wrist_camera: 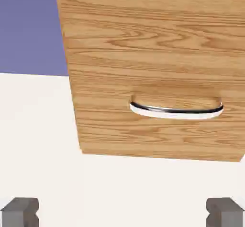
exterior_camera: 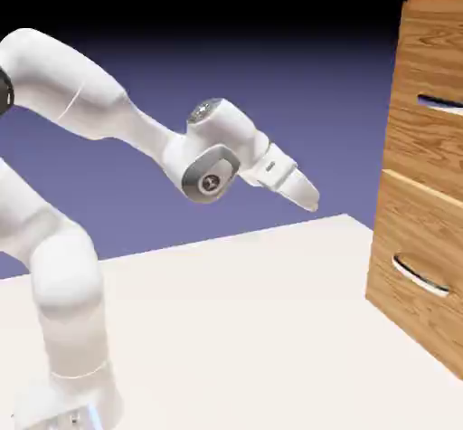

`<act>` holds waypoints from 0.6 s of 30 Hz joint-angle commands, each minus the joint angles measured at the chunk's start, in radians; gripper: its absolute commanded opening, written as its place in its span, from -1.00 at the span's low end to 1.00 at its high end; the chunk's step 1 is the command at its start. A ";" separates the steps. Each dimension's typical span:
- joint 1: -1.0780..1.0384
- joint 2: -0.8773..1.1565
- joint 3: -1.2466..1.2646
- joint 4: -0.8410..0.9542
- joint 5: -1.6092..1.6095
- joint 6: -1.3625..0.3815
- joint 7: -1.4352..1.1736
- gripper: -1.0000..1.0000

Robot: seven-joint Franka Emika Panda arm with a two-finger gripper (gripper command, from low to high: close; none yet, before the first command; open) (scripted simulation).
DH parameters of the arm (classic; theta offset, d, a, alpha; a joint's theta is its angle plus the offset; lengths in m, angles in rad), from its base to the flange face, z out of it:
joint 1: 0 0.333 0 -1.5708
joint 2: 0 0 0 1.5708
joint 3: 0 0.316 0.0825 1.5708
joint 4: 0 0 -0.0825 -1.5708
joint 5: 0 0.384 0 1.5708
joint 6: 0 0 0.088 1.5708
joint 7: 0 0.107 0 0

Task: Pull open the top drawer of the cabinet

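At frame centre in the exterior view, the tool is being held with jaws apart, well short of the cabinet at right; the top drawer is sitting closed, upper right, above the tabletop.

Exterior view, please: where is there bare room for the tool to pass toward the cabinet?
The white table lies bare between the arm's base and the cabinet. The air between the tool and the top drawer is clear too. Nowhere is crowded.
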 commanded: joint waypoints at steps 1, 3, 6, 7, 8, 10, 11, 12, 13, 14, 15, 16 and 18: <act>0.002 0.009 -0.003 0.016 0.044 -0.002 -0.018 0.00; 0.005 0.026 -0.010 0.049 0.131 -0.006 -0.053 0.00; 0.009 0.052 -0.019 0.097 0.261 -0.011 -0.106 0.00; 0.011 0.060 -0.023 0.113 0.304 -0.013 -0.124 0.00; 0.012 0.069 -0.026 0.129 0.348 -0.015 -0.142 0.00; 0.015 0.086 -0.032 0.162 0.435 -0.019 -0.177 0.00; 0.017 0.095 -0.036 0.178 0.478 -0.021 -0.195 0.00; 0.018 0.103 -0.039 0.194 0.522 -0.023 -0.212 0.00; 0.020 0.112 -0.042 0.210 0.565 -0.025 -0.230 0.00; 0.021 0.121 -0.045 0.226 0.609 -0.027 -0.248 0.00; 0.023 0.129 -0.049 0.242 0.652 -0.029 -0.266 0.00; 0.024 0.138 -0.052 0.259 0.696 -0.030 -0.283 0.00; 0.027 0.155 -0.058 0.291 0.783 -0.034 -0.319 0.00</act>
